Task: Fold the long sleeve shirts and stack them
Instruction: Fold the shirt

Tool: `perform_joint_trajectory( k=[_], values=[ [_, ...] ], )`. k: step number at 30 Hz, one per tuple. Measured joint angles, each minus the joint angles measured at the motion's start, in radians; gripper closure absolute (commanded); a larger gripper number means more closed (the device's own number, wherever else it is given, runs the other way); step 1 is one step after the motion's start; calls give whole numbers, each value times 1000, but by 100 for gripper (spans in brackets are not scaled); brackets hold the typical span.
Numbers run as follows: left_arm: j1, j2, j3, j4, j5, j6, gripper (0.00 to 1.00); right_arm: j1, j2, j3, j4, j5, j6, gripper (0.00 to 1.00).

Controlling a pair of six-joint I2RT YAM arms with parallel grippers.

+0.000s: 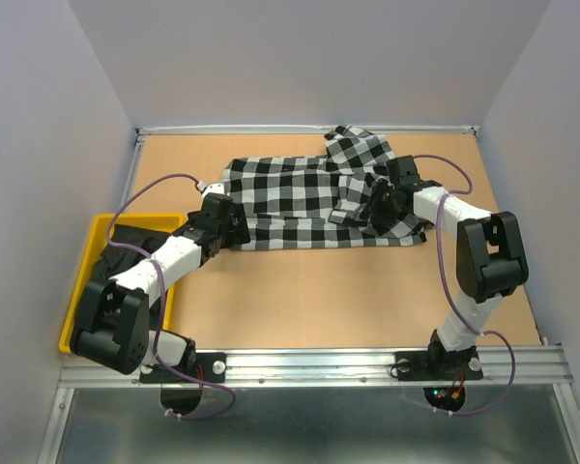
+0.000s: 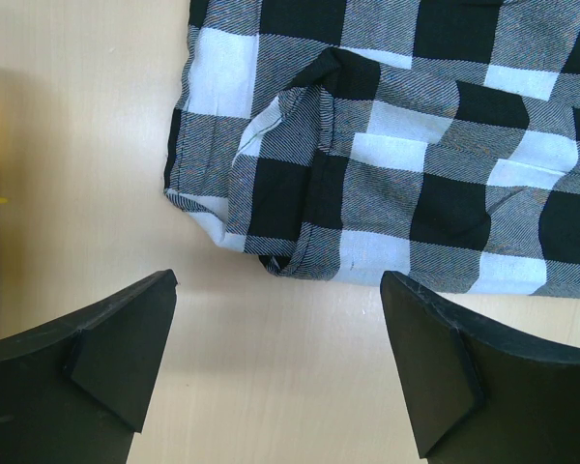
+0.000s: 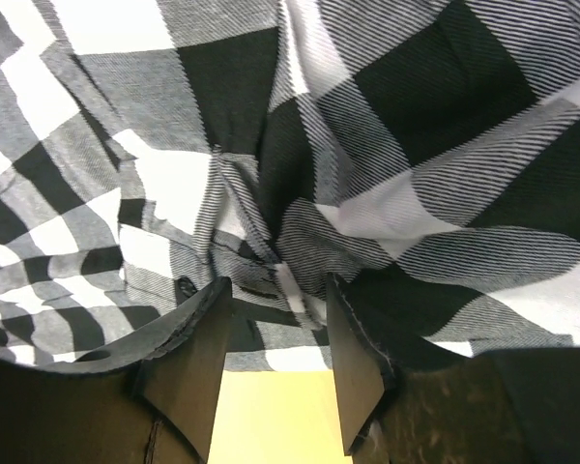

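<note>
At the far left, a plain black shirt point(image 1: 126, 244) is lying crumpled in a shallow yellow plastic tray point(image 1: 82, 275), partly hidden by the left arm. Just right of it, the left hand point(image 2: 278, 282) is hanging released, its dark wedge-shaped fingers point(image 2: 126, 338) spread wide above the smooth tan desk point(image 1: 319, 290), near the hemmed corner of the black-and-white checked shirt point(image 1: 290, 198), a soft twill cloth sprawling rumpled across the far middle of the desk. At that shirt's right end, the right hand point(image 3: 275, 285) is closing toward a bunched ridge of checked cloth, creases fanning out from it.
</note>
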Motion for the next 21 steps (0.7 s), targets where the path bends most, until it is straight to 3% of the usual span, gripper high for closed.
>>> perform_joint_trajectory(
  k=[8,17,21],
  values=[
    [0,0,0,-3,-3,0,1,0,0,0,22,-48,8,53],
    [0,0,0,-6,-4,-1,1,0,0,2,31,-83,10,67],
    [0,0,0,-6,-4,-1,1,0,4,3,37,-107,10,69]
  ],
)
